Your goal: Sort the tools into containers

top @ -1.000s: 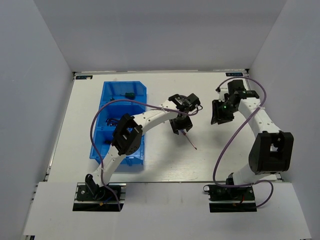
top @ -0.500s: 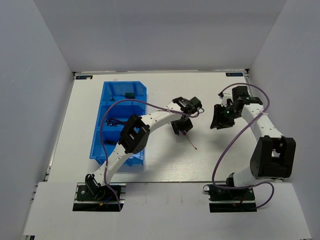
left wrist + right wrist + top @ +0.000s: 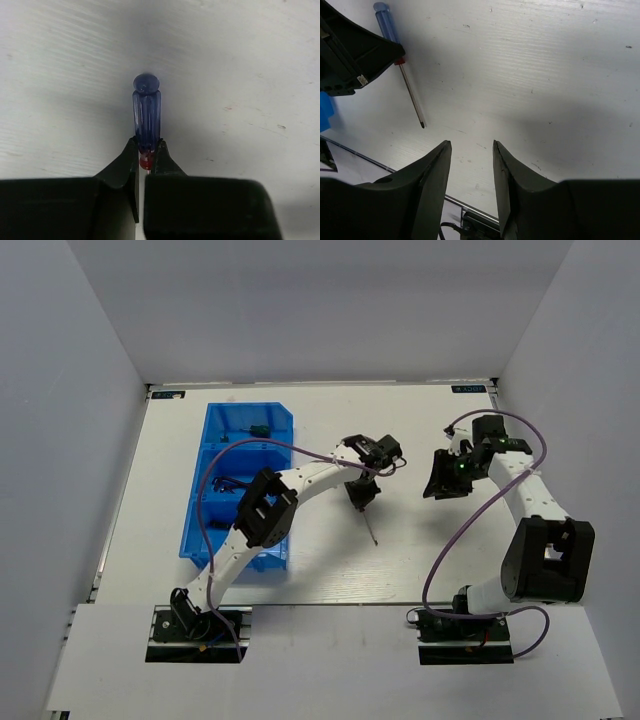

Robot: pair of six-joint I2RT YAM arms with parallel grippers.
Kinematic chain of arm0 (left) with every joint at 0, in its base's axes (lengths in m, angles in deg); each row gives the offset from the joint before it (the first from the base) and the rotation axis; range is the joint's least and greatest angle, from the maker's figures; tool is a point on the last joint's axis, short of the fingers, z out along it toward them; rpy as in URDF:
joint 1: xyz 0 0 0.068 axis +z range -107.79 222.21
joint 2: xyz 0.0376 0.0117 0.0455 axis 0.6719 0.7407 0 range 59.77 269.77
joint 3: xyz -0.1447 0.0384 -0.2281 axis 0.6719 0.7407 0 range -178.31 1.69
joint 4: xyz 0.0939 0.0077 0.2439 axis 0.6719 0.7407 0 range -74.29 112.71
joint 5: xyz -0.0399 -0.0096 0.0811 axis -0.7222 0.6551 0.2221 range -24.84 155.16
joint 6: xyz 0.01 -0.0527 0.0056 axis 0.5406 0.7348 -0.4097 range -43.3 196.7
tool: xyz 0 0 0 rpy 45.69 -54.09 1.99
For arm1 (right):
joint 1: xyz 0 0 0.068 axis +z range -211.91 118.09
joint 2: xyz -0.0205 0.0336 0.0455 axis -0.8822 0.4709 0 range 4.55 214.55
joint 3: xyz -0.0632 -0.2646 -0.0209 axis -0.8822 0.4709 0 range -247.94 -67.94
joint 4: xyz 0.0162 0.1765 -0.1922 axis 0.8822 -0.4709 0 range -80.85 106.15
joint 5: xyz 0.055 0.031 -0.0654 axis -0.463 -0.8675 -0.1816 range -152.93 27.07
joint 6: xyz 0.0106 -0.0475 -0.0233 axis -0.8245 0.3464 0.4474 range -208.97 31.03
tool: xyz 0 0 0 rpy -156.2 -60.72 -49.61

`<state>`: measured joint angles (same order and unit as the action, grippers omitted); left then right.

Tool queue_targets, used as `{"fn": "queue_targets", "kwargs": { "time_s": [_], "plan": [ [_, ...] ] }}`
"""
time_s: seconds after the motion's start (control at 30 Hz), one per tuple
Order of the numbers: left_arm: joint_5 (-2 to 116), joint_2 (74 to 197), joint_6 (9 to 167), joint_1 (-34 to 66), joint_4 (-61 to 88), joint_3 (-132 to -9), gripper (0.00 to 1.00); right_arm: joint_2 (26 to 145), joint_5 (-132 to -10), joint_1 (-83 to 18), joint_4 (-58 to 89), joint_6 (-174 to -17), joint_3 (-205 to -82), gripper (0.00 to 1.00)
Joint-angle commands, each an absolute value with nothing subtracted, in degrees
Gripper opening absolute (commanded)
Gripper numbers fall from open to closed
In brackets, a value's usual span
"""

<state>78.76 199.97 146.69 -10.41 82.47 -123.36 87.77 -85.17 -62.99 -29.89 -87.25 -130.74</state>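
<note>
A thin blue-handled screwdriver (image 3: 146,112) with a red collar is pinched near that collar by my left gripper (image 3: 146,145), which is shut on it. From above, the left gripper (image 3: 362,492) sits mid-table and the screwdriver's metal shaft (image 3: 369,528) points toward the near edge. The blue bin (image 3: 207,440) stands to the left; its far compartment holds a small green tool (image 3: 259,428) and its middle compartment dark hex keys (image 3: 225,483). My right gripper (image 3: 437,480) hangs open to the right of the screwdriver. In the right wrist view the right gripper (image 3: 470,142) has nothing between its fingers.
The right wrist view shows the same screwdriver (image 3: 412,97) at the upper left, beside the dark body of the left gripper. Purple cables loop off both arms. White walls enclose the table on three sides.
My left gripper has shut on the blue-handled screwdriver, and the shaft has swung from a diagonal toward the near edge. The right arm has drifted slightly toward the near edge.
</note>
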Motion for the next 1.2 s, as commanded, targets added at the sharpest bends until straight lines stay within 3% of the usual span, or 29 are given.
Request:
{"fn": "queue_targets", "kwargs": {
  "time_s": [0.0,0.13,0.27,0.37,0.53,0.73,1.13,1.17],
  "plan": [
    [84.0,192.6,146.0,-10.5,85.5,-124.3,0.0,86.8,-87.6,-63.1,-29.0,-87.1,-130.4,0.45],
    [98.2,177.3,148.8,-11.2,90.1,-124.2,0.0,86.8,-88.3,-63.1,-29.6,-85.5,-129.3,0.46],
    [108.5,160.8,165.0,-9.3,96.4,-107.7,0.0,87.7,-89.1,-63.1,-28.8,-85.0,-128.5,0.46],
    [109.3,150.7,172.6,-7.5,96.4,-92.7,0.0,88.8,-89.9,-63.1,-29.3,-85.6,-129.7,0.45],
    [108.0,135.8,180.4,-4.6,96.4,-79.9,0.0,89.0,-90.7,-62.9,-29.5,-86.0,-129.9,0.45],
    [106.9,131.8,183.5,-1.0,96.4,-68.6,0.0,89.4,-91.1,-62.9,-29.8,-86.2,-129.8,0.45],
    [105.2,130.6,185.0,5.3,96.4,-60.2,0.0,88.9,-91.7,-62.8,-30.4,-85.7,-128.8,0.47],
    [105.2,130.6,185.0,5.3,96.4,-59.7,0.07,89.1,-91.9,-62.9,-30.4,-85.7,-128.9,0.49]
  ]
}}
